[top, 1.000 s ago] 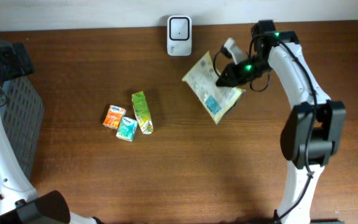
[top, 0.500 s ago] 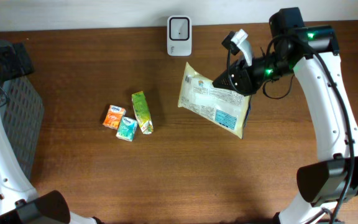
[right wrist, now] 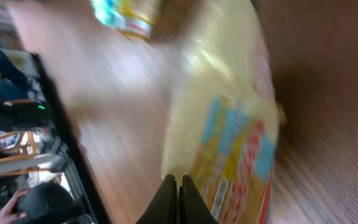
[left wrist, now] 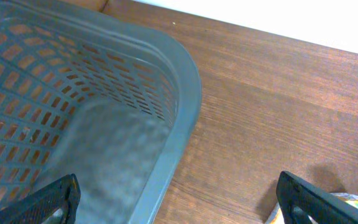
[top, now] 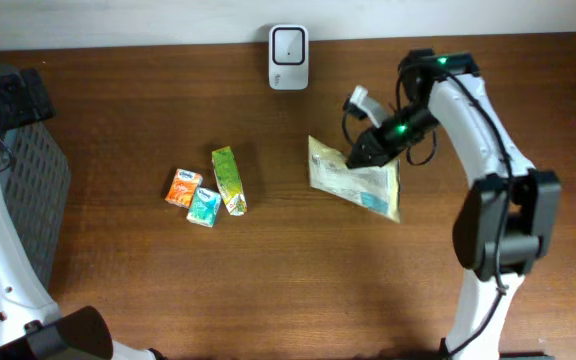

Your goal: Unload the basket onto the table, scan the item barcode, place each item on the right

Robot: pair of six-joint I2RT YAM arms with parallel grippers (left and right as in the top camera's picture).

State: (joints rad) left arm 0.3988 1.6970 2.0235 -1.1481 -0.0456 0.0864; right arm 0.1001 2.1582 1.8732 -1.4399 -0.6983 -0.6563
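1. Against the overhead frame of half a second ago, the packet (top: 363,180) is seen smaller and narrower, and shifted slightly toward the right edge of the tabletop (top: 268,290). The right arm is now folded differently, with its elbow farther from the near edge.
2. The green carton (top: 228,180), orange pack (top: 183,186) and teal pack (top: 204,206) are found unmoved, left of centre. The left arm is also unchanged.
3. The right gripper (top: 353,158) is clamped on the packet's upper left edge. In the wrist view its fingers (right wrist: 178,199) are pressed together on the packet (right wrist: 229,124).
4. The left gripper (left wrist: 178,180) is spread wide with nothing between its fingers, above the rim of the grey basket (left wrist: 179,93) at the left edge.
5. The packet is located right of centre, toward the far edge, below and to the right of the scanner (top: 288,44). Whether it rests on the wood cannot be told.
6. Packet appearance: pale yellow flat pouch with a blue and white label patch and red lettering. The print is blurred in the wrist view, and no barcode can be made out.
7. Surface: dark brown wood grain. A white wall (top: 168,20) is seen behind the far edge, and the scanner stands against it.
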